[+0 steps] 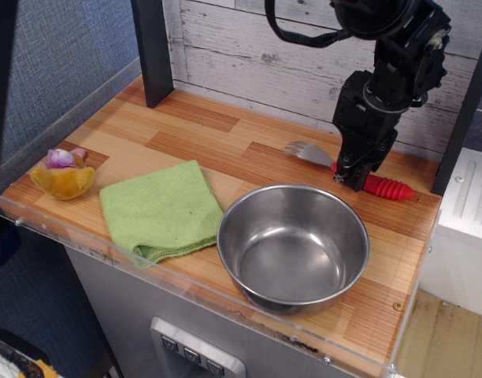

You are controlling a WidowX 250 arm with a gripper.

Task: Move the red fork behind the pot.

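Currently the red fork (357, 173) lies flat on the wooden counter (225, 150) behind the pot (294, 246), near the back wall of whitewashed planks (257, 47). Its silver head points left; its ribbed red handle runs right, toward the dark post at the counter's right edge. Fork and pot are apart, with a strip of bare wood between them.

The gripper (350, 178) sits directly over the front half of the fork's red handle, just right of where it meets the metal. Its black body hides part of the handle. The fingertips reach down to the fork, but whether they pinch it or stand slightly spread around it cannot be told from this view.

The pot stands upright at the front right of the counter, close to the clear plastic lip (186, 287) along the front edge. Its inside looks empty and reflective.

A folded green cloth (158, 209) lies just left of the pot, its right edge almost at the pot's rim. Well to the left, at the front left corner, sits a small orange-and-purple object (63, 175).
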